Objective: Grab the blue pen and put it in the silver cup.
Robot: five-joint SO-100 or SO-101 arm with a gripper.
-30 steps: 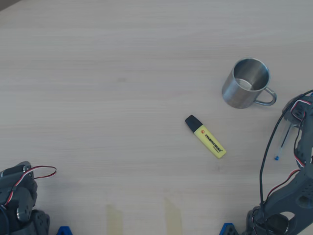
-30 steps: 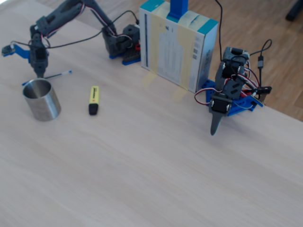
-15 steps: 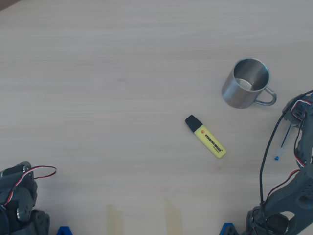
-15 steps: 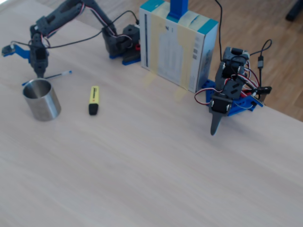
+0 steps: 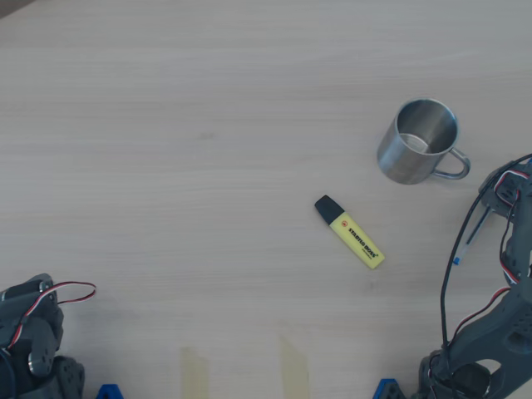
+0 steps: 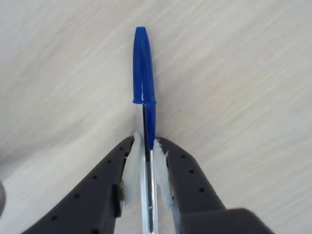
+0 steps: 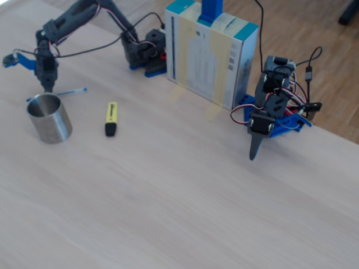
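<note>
In the wrist view my gripper [image 6: 147, 143] is shut on the blue pen [image 6: 145, 87], its padded fingers clamping the clear barrel just behind the blue cap, which sticks out ahead over the wooden table. From overhead, the pen [image 5: 465, 243] slants out from under my arm at the right edge, its blue end plug pointing down-left. The silver cup [image 5: 395, 162] stands upright just up-left of it, handle toward my arm. In the fixed view my gripper [image 7: 47, 87] hangs right behind the cup [image 7: 53, 126], with the pen [image 7: 70, 91] lying nearly level.
A yellow highlighter [image 5: 351, 233] with a black cap lies left of the pen, below the cup. A second arm [image 7: 269, 112] is parked at the table's other side, next to a tall box [image 7: 210, 50].
The pen's free end has swung a little toward the highlighter and cup in the overhead view. The cup and highlighter have not moved.
</note>
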